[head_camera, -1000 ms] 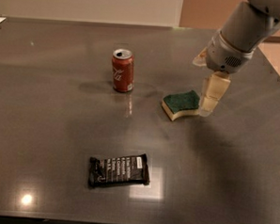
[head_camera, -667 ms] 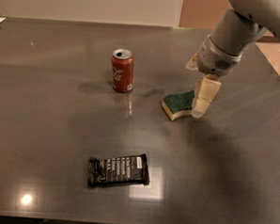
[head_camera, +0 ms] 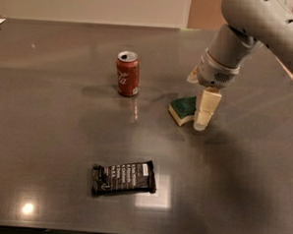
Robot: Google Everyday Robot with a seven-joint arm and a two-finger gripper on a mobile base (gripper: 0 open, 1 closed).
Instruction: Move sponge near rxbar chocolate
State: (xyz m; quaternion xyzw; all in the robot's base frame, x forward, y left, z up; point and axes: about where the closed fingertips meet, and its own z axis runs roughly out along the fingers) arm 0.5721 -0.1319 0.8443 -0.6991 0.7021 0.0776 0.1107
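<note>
your hand sits low at the sponge — set to take it, though whether it grips i cannot tell. the snack bar lies well apart on the bench.

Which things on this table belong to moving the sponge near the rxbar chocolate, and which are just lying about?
Part of the job: sponge; rxbar chocolate; gripper, open, down at the sponge's right end.
Lying about: red soda can, upright, left of the sponge.
</note>
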